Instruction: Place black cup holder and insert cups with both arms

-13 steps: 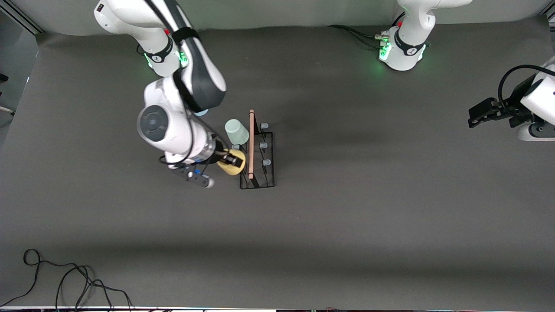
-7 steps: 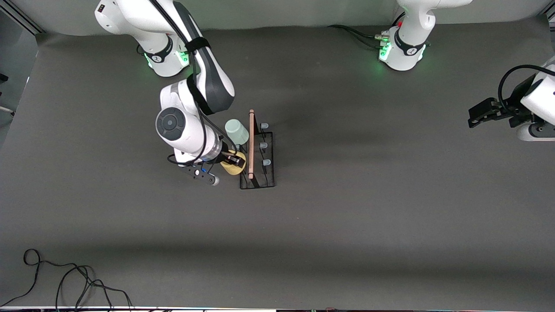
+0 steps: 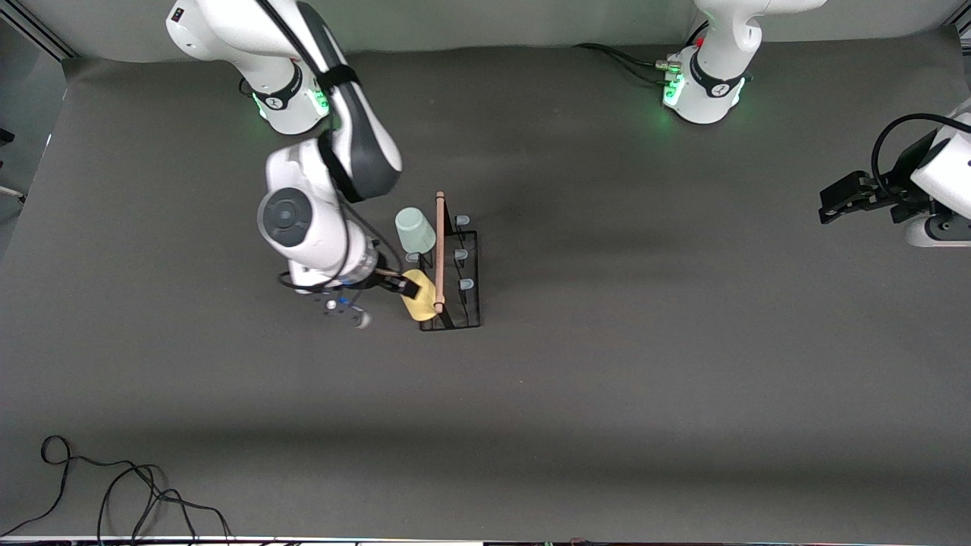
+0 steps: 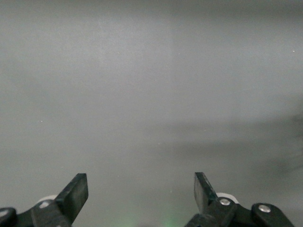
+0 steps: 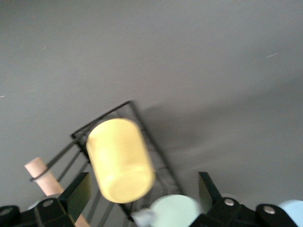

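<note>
The black cup holder stands mid-table toward the right arm's end, its wooden rod handle on top. The pale green cup sits upside down on a prong on the rack's right-arm side. The yellow cup sits tilted on the same side, nearer to the front camera. My right gripper is open beside the yellow cup and apart from it. In the right wrist view the yellow cup, green cup, rack wire and an edge of the pale blue cup show past the right gripper. My left gripper is open and empty.
The left arm waits at its end of the table. Three bare capped prongs stand on the rack's other row. A black cable lies at the table's near corner on the right arm's end. The dark mat covers the table.
The right gripper has let go of the yellow cup and is still close beside the rack. The cup now rests on the rack, a little nearer to the front camera. The left arm has not moved.
</note>
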Robot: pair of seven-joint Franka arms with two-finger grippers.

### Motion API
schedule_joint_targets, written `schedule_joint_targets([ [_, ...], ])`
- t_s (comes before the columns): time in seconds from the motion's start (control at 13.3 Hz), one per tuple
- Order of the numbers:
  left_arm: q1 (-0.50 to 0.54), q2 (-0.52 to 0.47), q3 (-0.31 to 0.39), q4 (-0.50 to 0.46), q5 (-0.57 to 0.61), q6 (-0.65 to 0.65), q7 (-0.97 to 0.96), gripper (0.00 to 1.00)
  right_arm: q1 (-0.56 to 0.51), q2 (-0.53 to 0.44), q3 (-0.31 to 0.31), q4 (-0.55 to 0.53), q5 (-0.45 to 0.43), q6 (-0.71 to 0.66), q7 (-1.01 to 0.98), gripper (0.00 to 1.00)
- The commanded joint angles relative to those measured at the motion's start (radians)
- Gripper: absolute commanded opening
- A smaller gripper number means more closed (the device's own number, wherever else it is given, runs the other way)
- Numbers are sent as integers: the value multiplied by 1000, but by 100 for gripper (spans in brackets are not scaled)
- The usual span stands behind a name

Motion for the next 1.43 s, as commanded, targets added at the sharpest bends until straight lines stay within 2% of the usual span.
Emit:
schedule_joint_targets([
  [0.0,-5,-18,0,-16,17,-1,-13,100,-16,-72,-110,172,-98,-328,-112,100],
  [0.15,-7,-20,-2,-16,17,-1,-13,100,-19,-77,-251,285,-105,-517,-268,100],
  [0.3,-7,-18,-2,-16,17,-1,-13,100,-16,-80,-386,346,-107,-598,-444,100],
  [0.45,-7,-18,-2,-16,19,-1,-13,100,-15,-83,-480,369,-124,-642,-579,100],
  [0.53,-7,-18,-2,-16,19,-1,-13,100,-13,-86,-509,369,-159,-652,-659,100],
  [0.67,-7,-18,-2,-16,19,0,-13,100,-13,-85,-523,366,-234,-652,-752,100],
  [1.35,-9,-18,-5,-16,31,0,-16,100,-1,-86,-515,360,-243,-652,-747,100],
])
